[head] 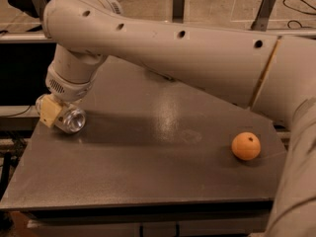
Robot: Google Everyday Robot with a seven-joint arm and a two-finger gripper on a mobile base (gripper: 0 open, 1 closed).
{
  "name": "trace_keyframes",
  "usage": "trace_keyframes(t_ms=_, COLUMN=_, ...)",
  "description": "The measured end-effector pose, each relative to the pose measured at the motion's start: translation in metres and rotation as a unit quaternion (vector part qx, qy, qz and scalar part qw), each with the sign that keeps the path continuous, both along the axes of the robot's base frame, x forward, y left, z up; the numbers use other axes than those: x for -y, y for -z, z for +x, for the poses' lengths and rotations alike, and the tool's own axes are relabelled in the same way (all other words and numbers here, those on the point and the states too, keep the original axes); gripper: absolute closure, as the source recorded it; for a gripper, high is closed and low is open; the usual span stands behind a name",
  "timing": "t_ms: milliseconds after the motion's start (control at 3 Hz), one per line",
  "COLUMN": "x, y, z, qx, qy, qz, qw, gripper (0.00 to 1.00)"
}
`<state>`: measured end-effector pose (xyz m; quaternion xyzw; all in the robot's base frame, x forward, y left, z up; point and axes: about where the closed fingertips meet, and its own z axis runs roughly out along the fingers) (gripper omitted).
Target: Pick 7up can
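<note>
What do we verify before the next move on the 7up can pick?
1. 7up can in view, lying on its side near the table's left edge: ok.
2. gripper down at the can, fingers astride it: ok.
3. Firm grasp on the can: cannot tell.
4. Can off the table: not ok, it looks to rest on the surface.
5. orange out of the way, far right of the can: ok.

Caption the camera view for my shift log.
Gripper at the 7up can, which lies on its side near the grey table's left edge; an orange sits far right.
</note>
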<state>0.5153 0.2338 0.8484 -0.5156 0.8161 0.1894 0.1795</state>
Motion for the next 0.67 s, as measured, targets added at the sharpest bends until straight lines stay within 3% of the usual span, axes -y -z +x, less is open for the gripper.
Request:
trace_keyframes(t_ms=333, x=0.021, y=-0.013, z=0.013, qx=0.033, qy=0.005, qz=-0.016, qw=0.9993, gripper=0.87)
trace_keyframes(t_ms=667, x=0.059, y=-0.034, z=0.04, qx=0.08, qy=0.014, qz=-0.013, qw=0.9966, gripper=1.0)
